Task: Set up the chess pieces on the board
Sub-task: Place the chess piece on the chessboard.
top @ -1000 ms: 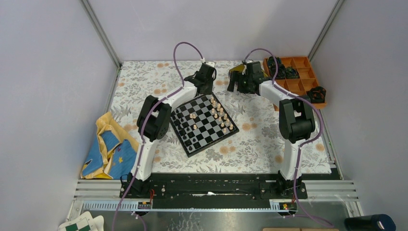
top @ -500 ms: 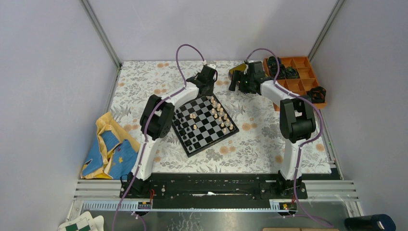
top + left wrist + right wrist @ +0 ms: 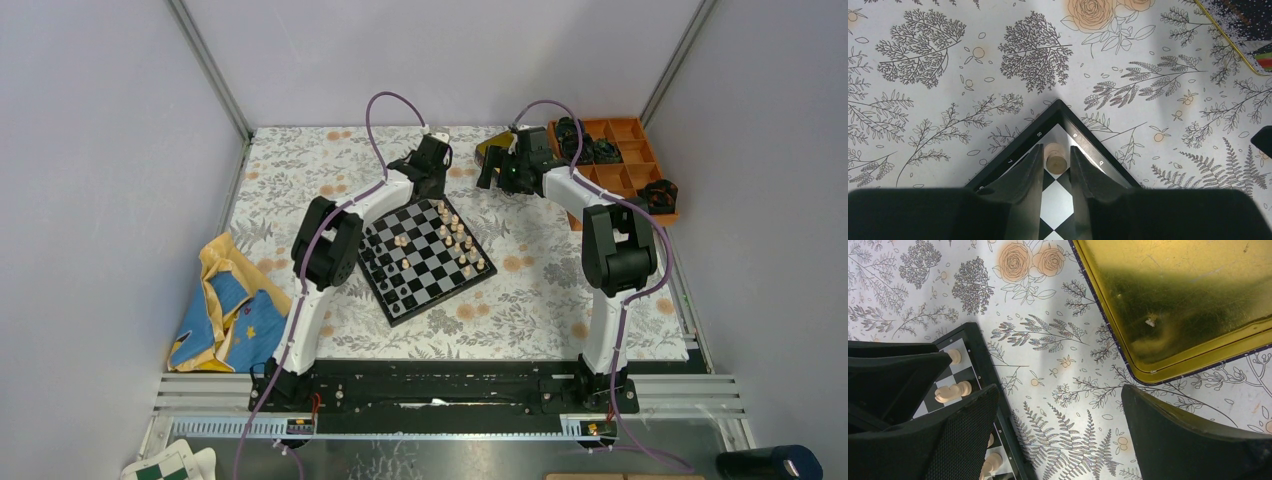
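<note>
The board [image 3: 425, 255] lies tilted at the middle of the table and also shows in the left wrist view [image 3: 1068, 112]. Several tan pieces [image 3: 455, 235] stand along its right side, with a few in the middle. My left gripper [image 3: 1055, 152] is at the board's far corner [image 3: 424, 196], shut on a tan piece [image 3: 1056, 160] that stands on the corner square. My right gripper [image 3: 1060, 395] is wide open and empty above the cloth [image 3: 492, 172], between the board's rim [image 3: 980, 352] and the gold tin [image 3: 1173, 300]. Tan pieces [image 3: 953, 390] show beside its left finger.
The gold tin [image 3: 492, 148] lies behind the right gripper. An orange compartment tray [image 3: 640, 125] with bulky black objects stands at the far right. A yellow and blue cloth [image 3: 225, 310] lies at the left edge. A flowered tablecloth [image 3: 520, 300] covers the table.
My left arm has shifted slightly right and settled at the board's far corner. My right gripper has barely moved beside the tin.
</note>
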